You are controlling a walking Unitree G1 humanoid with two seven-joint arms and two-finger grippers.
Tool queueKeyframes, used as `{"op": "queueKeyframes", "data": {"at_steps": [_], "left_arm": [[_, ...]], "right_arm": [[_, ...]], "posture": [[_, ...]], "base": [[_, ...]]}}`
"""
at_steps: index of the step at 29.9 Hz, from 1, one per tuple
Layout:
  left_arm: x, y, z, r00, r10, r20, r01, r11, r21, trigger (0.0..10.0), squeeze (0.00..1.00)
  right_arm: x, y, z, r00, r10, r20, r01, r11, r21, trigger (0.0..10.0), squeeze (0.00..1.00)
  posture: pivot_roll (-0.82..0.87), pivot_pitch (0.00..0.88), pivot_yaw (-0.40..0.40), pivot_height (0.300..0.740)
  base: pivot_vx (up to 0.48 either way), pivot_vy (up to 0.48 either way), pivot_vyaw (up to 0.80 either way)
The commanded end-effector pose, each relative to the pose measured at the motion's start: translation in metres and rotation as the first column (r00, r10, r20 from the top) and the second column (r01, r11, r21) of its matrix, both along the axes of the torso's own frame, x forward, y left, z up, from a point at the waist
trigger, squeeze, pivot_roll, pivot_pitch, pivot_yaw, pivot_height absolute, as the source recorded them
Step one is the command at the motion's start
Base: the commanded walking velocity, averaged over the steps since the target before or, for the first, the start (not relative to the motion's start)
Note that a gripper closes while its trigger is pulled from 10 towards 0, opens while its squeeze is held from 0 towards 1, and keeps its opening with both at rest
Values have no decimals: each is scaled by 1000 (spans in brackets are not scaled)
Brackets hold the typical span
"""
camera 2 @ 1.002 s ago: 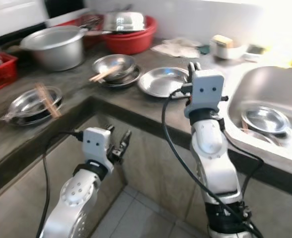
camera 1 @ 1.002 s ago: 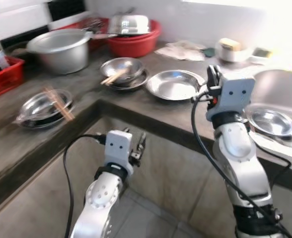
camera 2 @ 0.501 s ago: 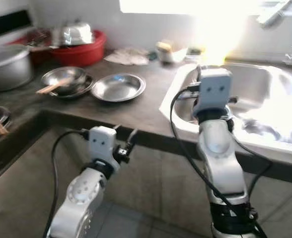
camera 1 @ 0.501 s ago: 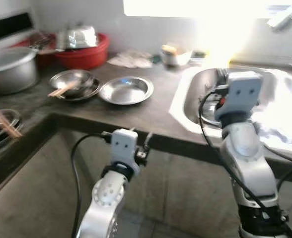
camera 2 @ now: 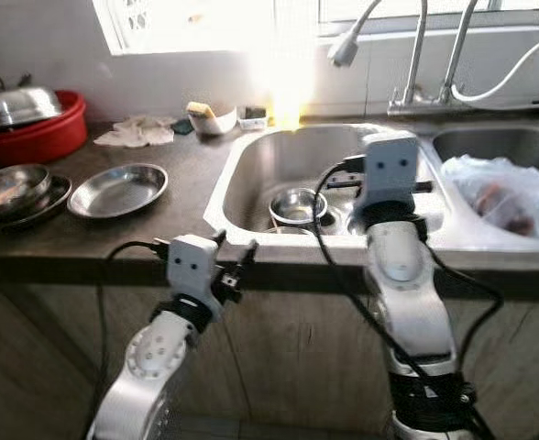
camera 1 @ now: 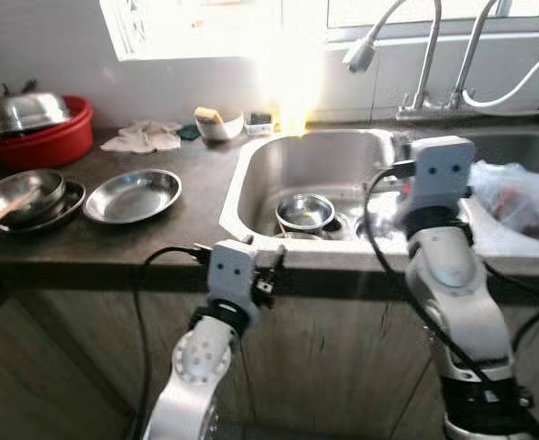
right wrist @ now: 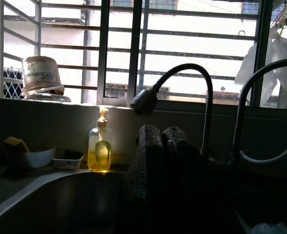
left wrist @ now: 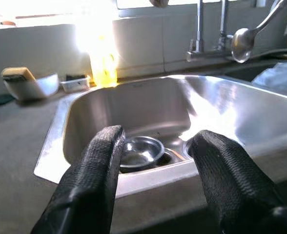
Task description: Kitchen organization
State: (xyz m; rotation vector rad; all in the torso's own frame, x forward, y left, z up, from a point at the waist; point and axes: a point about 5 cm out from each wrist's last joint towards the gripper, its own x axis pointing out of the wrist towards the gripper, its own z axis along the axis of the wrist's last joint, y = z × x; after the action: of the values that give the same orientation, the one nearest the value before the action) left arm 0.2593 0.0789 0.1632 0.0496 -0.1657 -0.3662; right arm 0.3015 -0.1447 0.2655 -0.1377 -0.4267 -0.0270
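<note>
At the far left of the dark worktop (camera 1: pixel 187 225) we see a red basin (camera 1: pixel 45 142) holding a steel lid, and nearer the edge a stack of steel bowls (camera 1: pixel 17 194) with a chopstick lying across them. Just beside that stack sits a shallow steel plate (camera 1: pixel 132 194), and behind it a crumpled rag (camera 1: pixel 144 137) and a white dish with a sponge (camera 1: pixel 217 123) against the wall. Our left claw (left wrist: pixel 155 161) is level with the worktop edge in front of the sink (camera 1: pixel 251 174), its two black fingers (left wrist: pixel 97 175) spread apart and holding nothing. Beyond them, a small steel bowl (camera 1: pixel 305 211) rests on the bottom of the left sink basin. A bottle of yellow soap (right wrist: pixel 100 151) stands on the ledge behind the basin, under the bright window. A gooseneck tap (camera 1: pixel 379 37) arches over the sink. Our right claw (right wrist: pixel 162 141) is raised over the sink's front rim, pointing toward the tap, with its fingers pressed together and gripping nothing. Farthest right, a clear plastic bag (camera 1: pixel 517 197) lies in the second basin.
</note>
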Motion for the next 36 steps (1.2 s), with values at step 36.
{"op": "queueKeyframes", "data": {"at_steps": [36], "left_arm": [[-11, 11, -5, 995, 91, -39, -92, 996, -19, 10000, 0]], "right_arm": [[106, 11, 5, 956, 101, -276, -143, 980, -136, 10000, 0]], "posture": [[101, 85, -26, 740]], "base": [[167, -61, 0]]}}
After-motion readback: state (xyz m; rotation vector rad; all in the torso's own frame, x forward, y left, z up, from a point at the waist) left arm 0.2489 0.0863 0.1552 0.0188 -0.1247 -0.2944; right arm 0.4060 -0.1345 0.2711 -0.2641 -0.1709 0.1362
